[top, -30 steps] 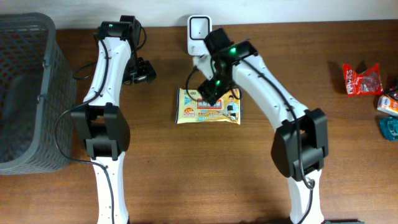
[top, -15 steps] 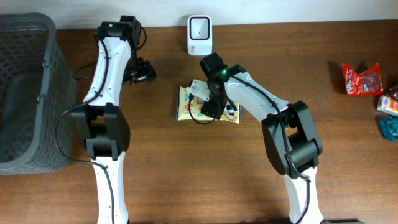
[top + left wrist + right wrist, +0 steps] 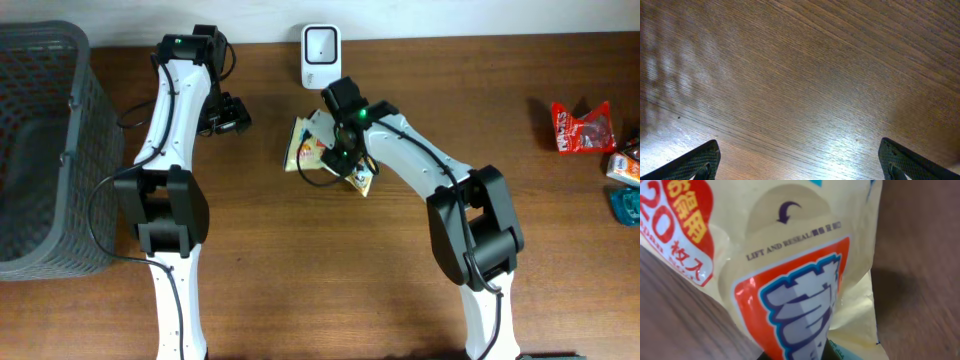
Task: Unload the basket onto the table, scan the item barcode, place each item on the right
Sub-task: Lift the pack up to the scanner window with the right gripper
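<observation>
Tightly, right claw (image 3: 340,160) grips wipes pack (image 3: 304,150).

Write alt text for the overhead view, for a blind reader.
The right gripper is shut on a yellow pack, holding it tilted up off the wooden table close to a white scanner. The left gripper hangs open nearby; a grey basket stands far left, snack packets far right.

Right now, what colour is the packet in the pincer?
Yellow packet with red patches, clearest from the right wrist.
</observation>
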